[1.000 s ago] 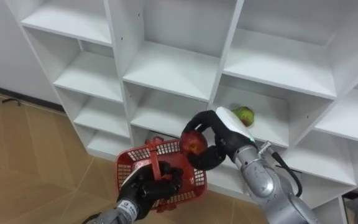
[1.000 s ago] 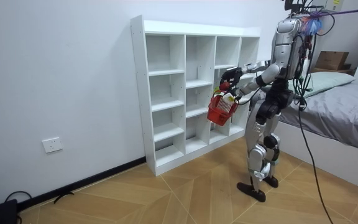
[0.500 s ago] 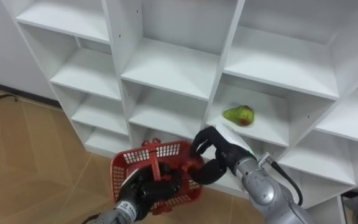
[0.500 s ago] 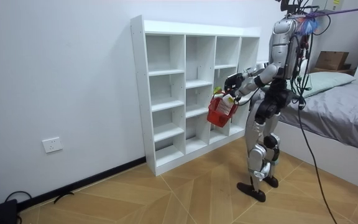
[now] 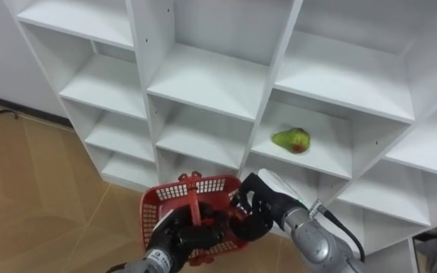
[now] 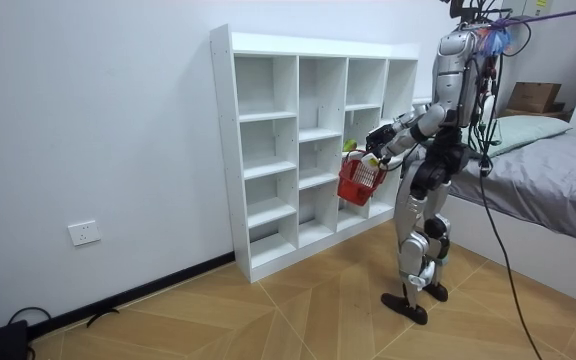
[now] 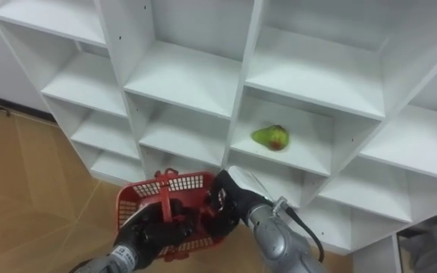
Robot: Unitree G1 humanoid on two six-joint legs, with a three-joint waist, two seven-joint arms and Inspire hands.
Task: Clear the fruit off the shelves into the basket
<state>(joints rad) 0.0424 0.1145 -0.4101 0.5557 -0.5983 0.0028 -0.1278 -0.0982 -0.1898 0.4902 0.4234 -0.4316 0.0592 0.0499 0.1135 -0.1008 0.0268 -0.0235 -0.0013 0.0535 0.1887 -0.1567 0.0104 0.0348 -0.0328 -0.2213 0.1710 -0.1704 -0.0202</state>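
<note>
A red plastic basket (image 5: 174, 199) hangs in front of the white closet (image 5: 211, 83), and my left hand (image 5: 179, 236) is shut on its upright handle. My right hand (image 5: 262, 205) reaches down into the basket's right side. Its fingers are shut and empty over a red apple (image 5: 238, 221) that barely shows beneath them. A green pear with a red blush (image 5: 291, 140) lies on a middle shelf, above and to the right of that hand. In the room view I stand facing the closet's right half with the basket (image 6: 360, 180) held at waist height.
The closet's other compartments are bare. Wooden floor (image 5: 29, 182) lies to my left below the shelves. A bed (image 6: 558, 180) stands at the room view's right, behind me.
My right hand has come down from shelf height with the red apple and dipped into the basket. The pear, partly hidden behind the hand before, now shows whole on its shelf.
</note>
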